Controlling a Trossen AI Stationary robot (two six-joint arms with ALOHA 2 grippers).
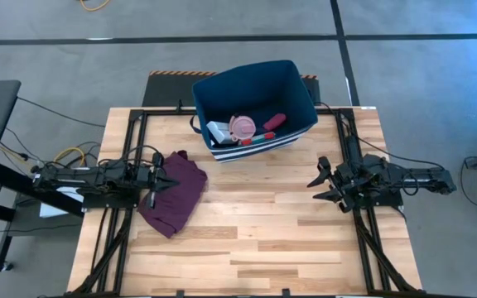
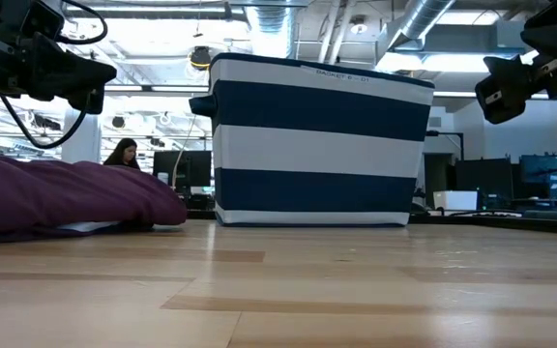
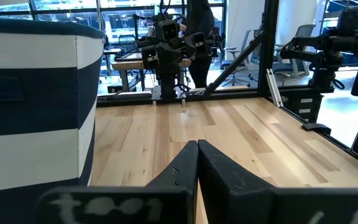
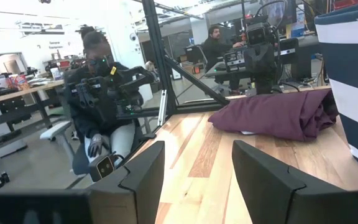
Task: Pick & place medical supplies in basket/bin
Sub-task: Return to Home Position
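Supporting surface: pale wood-plank table (image 1: 255, 240) edged by black rails, standing on a grey floor (image 1: 56, 66).
Room: open workshop with ceiling ducts; a person (image 2: 124, 153) sits at desks beyond the table.
Maroon cloth (image 1: 175, 192): crumpled on the table's left part.
Bin (image 1: 298, 91): dark-blue fabric with white stripes, upright at the far middle of the table.
Supplies: white box (image 1: 219, 131), pink disc (image 1: 242, 126) and red oblong (image 1: 273, 122) lie inside the bin.
Left gripper (image 1: 166, 178): raised over the cloth's edge, fingers pressed together, holding nothing.
Right gripper (image 1: 318, 182): raised above the table's right part, fingers parted, empty.
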